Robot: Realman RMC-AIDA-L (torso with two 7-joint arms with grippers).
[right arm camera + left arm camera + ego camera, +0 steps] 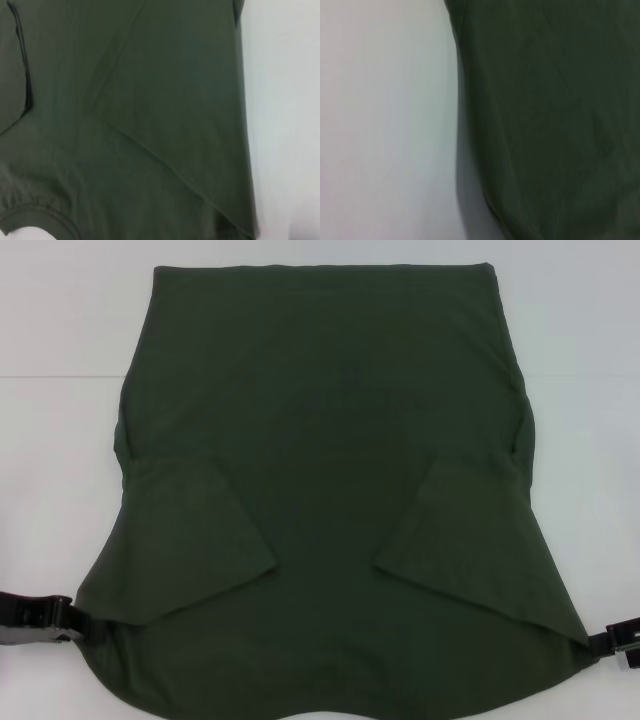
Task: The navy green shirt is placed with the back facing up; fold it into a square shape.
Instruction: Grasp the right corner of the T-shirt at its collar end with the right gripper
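Shirt [330, 430]: flat on table [60, 320], between left gripper [66, 620] and right gripper [612, 642] at its near corners. Sleeves folded inward; body folds remain. Jaw state: left nearly closed, right cannot tell.

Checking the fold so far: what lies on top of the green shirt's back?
Both short sleeves lie folded inward on the dark olive-green cotton shirt. Its front and the white table beneath are covered.

We find the navy green shirt [330, 440] lying flat on the table [60, 360], both sleeves folded inward onto its body. The left gripper [62, 620] sits at the shirt's near left corner, the right gripper [612, 640] at its near right corner.
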